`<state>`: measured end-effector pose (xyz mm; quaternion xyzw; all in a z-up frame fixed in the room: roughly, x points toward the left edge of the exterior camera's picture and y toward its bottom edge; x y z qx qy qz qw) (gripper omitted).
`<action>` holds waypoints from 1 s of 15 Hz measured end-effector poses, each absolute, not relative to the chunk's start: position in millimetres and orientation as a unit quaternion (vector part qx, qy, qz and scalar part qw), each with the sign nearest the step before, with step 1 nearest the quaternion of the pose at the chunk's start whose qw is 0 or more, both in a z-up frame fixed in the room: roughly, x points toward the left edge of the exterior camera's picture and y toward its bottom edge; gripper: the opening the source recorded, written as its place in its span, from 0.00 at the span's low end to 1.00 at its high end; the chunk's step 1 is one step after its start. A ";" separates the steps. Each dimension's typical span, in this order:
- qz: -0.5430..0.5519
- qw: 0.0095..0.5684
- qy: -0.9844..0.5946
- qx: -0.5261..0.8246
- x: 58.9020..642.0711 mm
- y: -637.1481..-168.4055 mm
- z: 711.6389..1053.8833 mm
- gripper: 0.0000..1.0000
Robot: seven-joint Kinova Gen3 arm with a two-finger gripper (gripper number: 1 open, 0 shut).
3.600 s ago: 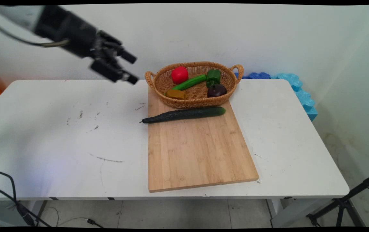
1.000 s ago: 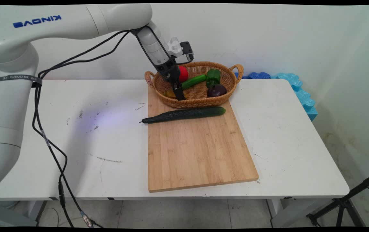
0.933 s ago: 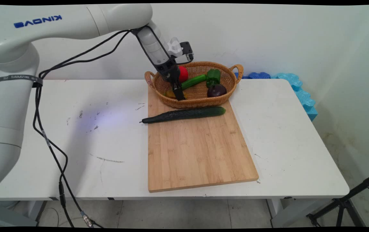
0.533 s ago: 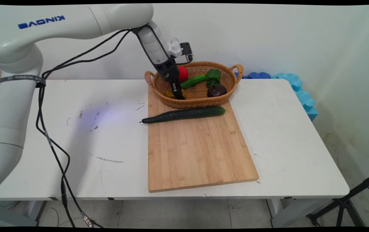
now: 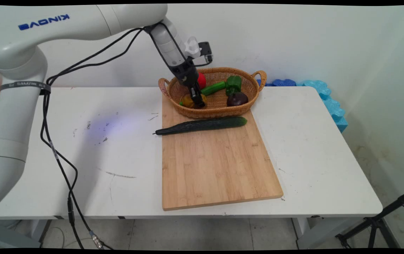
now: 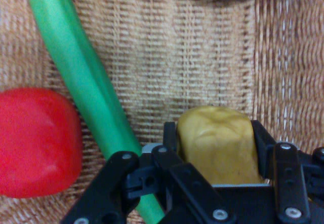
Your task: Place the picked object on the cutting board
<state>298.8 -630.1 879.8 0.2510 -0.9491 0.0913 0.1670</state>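
My gripper [image 5: 197, 100] [image 6: 215, 150] is down in the left part of the wicker basket [image 5: 246, 105], shut on a yellow-brown potato-like piece [image 5: 188, 101] [image 6: 217, 143] that sits between its fingers, raised a little off the basket floor [image 6: 202, 57]. Beside it lie a light green cucumber [image 5: 213, 87] [image 6: 81, 82] and a red pepper [image 5: 202, 80] [image 6: 35, 140]. A green pepper [image 5: 234, 83] and a dark purple onion [image 5: 237, 99] occupy the right half.
The basket stands on the far end of a wooden cutting board [image 5: 216, 165]. A long dark cucumber [image 5: 202, 125] lies across the board in front of the basket. Blue foam pieces [image 5: 323, 95] line the table's far right. Black cables [image 5: 57, 155] hang at left.
The gripper came from high at left into the basket and shut on the yellow-brown piece. In the last half second it rose slightly with the piece.
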 end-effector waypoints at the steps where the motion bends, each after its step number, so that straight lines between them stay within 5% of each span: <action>1: 0.096 0.175 -0.946 0.255 296.0 -628.2 889.5 0.00; 11: 0.096 0.251 -0.909 0.319 270.2 -555.2 998.4 0.00; 15: 0.078 0.265 -0.902 0.332 255.0 -514.5 1012.6 0.00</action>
